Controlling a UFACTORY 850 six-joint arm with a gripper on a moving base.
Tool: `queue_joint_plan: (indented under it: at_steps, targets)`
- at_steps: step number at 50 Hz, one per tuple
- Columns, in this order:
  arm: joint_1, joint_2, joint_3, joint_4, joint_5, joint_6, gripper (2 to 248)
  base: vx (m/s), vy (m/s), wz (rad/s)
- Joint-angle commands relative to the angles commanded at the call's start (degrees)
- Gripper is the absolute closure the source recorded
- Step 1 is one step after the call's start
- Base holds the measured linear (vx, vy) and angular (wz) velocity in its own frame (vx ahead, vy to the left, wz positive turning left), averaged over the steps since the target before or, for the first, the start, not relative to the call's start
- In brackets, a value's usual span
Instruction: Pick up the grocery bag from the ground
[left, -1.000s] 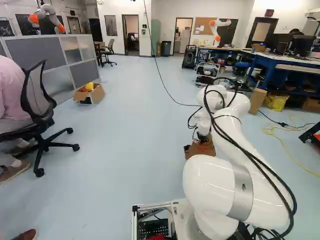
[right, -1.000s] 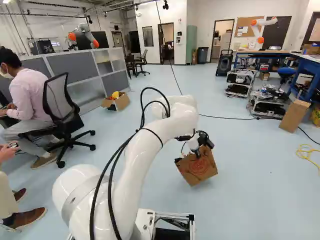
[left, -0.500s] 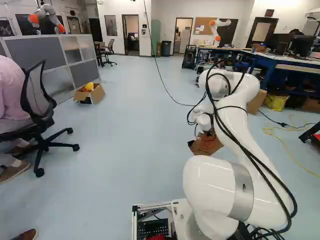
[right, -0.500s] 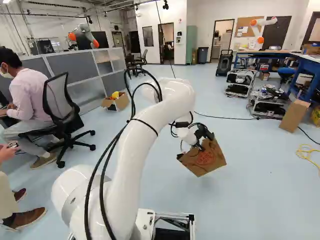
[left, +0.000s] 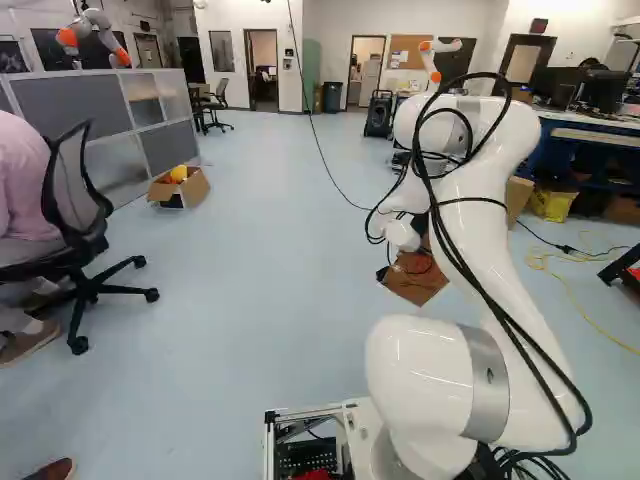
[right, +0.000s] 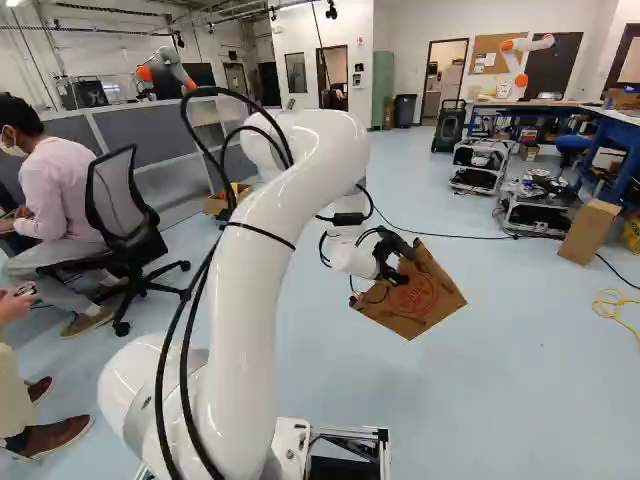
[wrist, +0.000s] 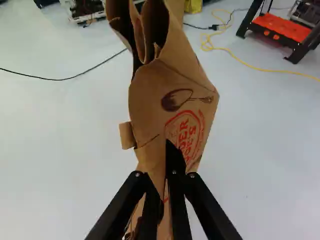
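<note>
Lab room, pale floor (right: 540, 390) running back to a grey partition (left: 75, 110) and doorways; low wheeled racks (right: 480, 165) stand well beyond the work area. White arm (right: 255, 290) bent with its elbow high, which likely gives the wrist height to carry the load. Black cables (right: 168, 370) strapped along it, presumably to keep them from snagging. Brown paper grocery bag (right: 425, 290) ahead of the arm, apparently clear of the floor, tilted with one corner lowest; the off-centre hold probably explains the slant. Gripper (wrist: 164, 182) closed on the bag, paper pinched between its two fingers beside the red print. Sides look crumpled and slack, so likely little or nothing inside. Pickup seems all but done; a steady, slow raise should suit, since thin paper could tear or slip.
</note>
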Motion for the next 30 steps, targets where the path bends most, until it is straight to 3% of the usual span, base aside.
queue_joint_plan:
  at_steps: [30]
  targets:
    - [7.16,18.58,18.27,0.0,16.12,0.0,228,0.0,0.0,0.0]
